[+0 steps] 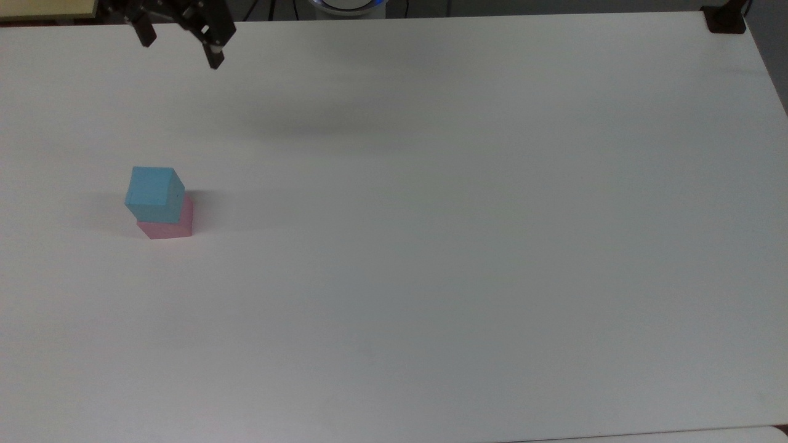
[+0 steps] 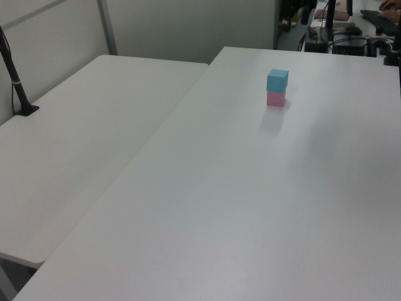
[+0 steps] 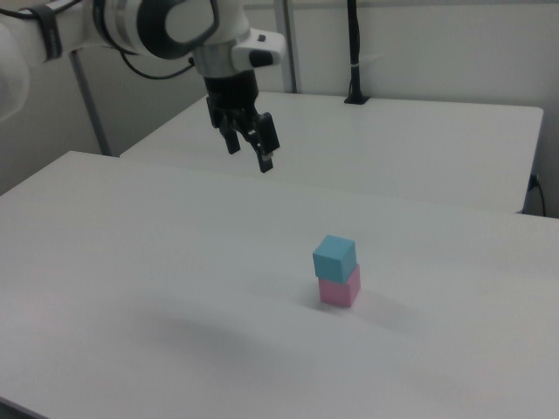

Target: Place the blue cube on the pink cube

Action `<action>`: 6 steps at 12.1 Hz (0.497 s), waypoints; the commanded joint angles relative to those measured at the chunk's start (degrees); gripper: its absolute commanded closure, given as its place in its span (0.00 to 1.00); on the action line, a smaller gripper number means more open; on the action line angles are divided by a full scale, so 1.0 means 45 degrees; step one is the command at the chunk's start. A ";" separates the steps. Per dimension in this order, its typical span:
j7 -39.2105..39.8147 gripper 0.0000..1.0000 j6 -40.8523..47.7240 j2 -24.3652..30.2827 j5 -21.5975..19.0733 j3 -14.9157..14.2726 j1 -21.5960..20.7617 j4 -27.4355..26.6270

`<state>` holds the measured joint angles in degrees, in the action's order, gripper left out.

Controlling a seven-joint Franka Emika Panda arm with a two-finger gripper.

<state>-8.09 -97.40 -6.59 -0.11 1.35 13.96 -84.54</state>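
Observation:
The blue cube rests on top of the pink cube, turned slightly against it, at the top view's left on the white table. My gripper hangs high above the table, open and empty, well clear of the stack, toward the top view's upper left. In the right view it sits up and to the left of the cubes.
A second white table adjoins on the left view's left, with a black post clamped at its edge. A black mount sits at the top view's far right corner.

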 commanded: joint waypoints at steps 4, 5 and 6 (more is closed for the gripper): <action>-0.0468 0.00 -0.0035 0.1463 -0.0250 -0.2485 -0.3060 -0.1487; -0.0351 0.00 0.0004 0.1444 -0.0173 -0.2487 -0.3140 -0.1487; 0.0462 0.00 -0.0034 0.1386 -0.0075 -0.2448 -0.3180 -0.1468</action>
<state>-9.45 -97.31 -2.33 -0.21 -7.91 2.11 -88.71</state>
